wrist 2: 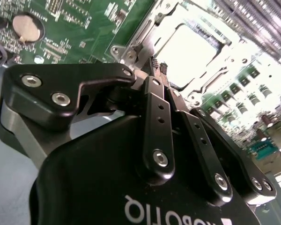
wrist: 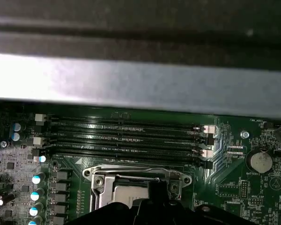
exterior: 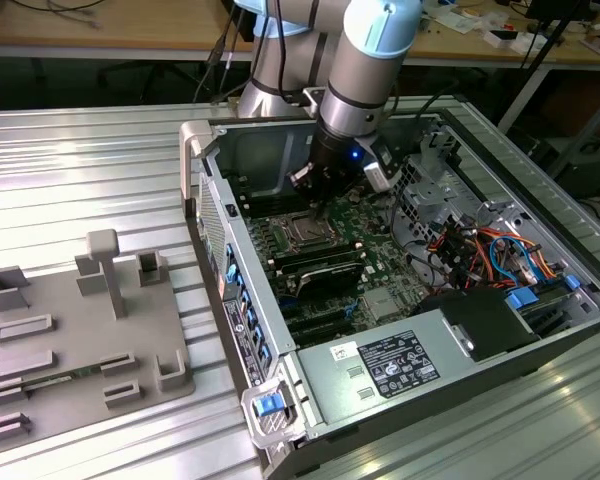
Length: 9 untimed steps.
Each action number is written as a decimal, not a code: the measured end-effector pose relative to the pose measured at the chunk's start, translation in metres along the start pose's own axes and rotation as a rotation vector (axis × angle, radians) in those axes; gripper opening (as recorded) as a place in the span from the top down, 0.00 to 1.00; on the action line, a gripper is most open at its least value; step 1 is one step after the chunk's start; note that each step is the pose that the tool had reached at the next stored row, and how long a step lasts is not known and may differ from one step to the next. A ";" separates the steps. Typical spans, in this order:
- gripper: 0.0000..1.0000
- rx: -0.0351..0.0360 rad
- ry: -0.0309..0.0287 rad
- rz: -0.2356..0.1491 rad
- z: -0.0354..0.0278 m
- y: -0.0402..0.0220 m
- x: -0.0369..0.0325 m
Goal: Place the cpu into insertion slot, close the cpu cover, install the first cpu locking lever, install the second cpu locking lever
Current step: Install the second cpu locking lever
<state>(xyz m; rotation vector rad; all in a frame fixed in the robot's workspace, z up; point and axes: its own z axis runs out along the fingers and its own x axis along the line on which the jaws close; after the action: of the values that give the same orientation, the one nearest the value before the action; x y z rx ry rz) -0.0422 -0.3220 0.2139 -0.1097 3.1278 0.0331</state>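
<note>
The cpu (wrist 2: 187, 47) lies flat in its socket on the green motherboard, its silver top also visible in the first wrist view (wrist: 124, 192). The shiny cpu cover (wrist 2: 147, 33) lies down around it as a frame (wrist: 136, 172). My gripper (wrist 2: 159, 65) hovers at the socket's edge, fingers shut, tips together, and I see nothing held between them. In the exterior view the gripper (exterior: 310, 190) hangs inside the open computer case, just above the socket (exterior: 298, 232). I cannot make out the locking levers clearly.
Memory slots (wrist: 126, 136) run beside the socket, with the case's metal wall (wrist: 140, 84) beyond them. A coin battery (wrist: 261, 161) sits on the board. Power supply (exterior: 400, 365) and cable bundle (exterior: 490, 250) fill the case's right side. A grey fixture plate (exterior: 70, 330) lies outside.
</note>
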 end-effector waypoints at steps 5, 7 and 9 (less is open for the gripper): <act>0.89 0.0018 0.0001 0.000 0.0004 -0.0030 -0.0066; 0.89 0.0021 0.0001 0.000 0.0008 -0.0032 -0.0098; 0.89 0.0032 0.0004 0.001 0.0011 -0.0036 -0.0129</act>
<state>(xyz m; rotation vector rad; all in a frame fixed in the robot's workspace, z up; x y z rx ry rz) -0.0291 -0.3246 0.2129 -0.1088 3.1282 0.0280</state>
